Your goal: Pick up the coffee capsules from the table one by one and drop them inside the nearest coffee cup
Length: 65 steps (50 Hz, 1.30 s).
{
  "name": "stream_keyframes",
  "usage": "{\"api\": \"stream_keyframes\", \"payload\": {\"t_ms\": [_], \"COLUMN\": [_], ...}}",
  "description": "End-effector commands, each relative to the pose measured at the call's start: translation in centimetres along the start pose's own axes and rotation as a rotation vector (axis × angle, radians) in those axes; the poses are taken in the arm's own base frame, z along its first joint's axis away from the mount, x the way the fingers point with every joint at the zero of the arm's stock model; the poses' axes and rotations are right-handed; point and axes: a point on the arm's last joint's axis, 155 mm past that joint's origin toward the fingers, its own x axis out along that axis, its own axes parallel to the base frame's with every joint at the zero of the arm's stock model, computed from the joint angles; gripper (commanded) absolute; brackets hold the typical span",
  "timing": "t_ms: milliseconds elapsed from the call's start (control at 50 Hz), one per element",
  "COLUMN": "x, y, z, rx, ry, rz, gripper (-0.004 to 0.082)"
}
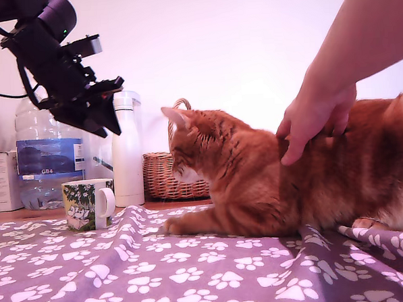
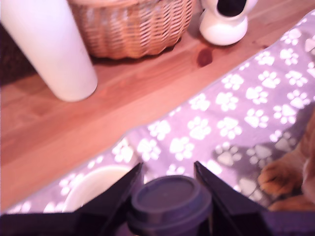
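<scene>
A dark, round-lidded coffee capsule (image 2: 170, 204) sits clamped between the pincer (image 2: 167, 189) fingers, raised above the white, foliage-printed coffee cup (image 1: 89, 204) at the exterior view's left on the purple paw-print counter (image 1: 194, 273). Only the wrist view shows the capsule.

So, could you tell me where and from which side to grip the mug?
Once the gripper releases its capsule, probably from above: the mug stands upright, mouth open. Pinch the rim wall, one finger inside, away from the handle on the exterior view's right.
</scene>
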Motion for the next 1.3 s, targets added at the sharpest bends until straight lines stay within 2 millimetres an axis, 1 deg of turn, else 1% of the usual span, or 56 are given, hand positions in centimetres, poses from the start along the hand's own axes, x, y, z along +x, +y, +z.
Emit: {"api": "stream_keyframes", "payload": {"t_ms": [0, 240, 340, 640, 740, 880, 960, 1160, 1280], "x": [0.2, -0.3, -0.5, -0.5, -0.1, 0.4, 0.4, 0.1, 0.4], "y": [1.4, 4.0, 4.8, 5.3, 5.4, 6.0, 6.0, 6.1, 6.3], "z": [-0.7, -1.4, -1.7, -2.6, -2.9, -3.4, -3.3, -1.9, -1.5], "rx": [-0.022, -0.06, -0.073, -0.084, -0.086, -0.089, -0.088, -0.083, -0.084], "ry": [0.016, 0.03, 0.04, 0.069, 0.078, 0.096, 0.092, 0.066, 0.074], "rz": [0.025, 0.064, 0.074, 0.092, 0.091, 0.114, 0.115, 0.118, 0.117], "gripper": [0.0236, 0.0236, 0.0236, 0.0236, 0.0236, 0.0236, 0.0236, 0.0236, 0.0236]}}
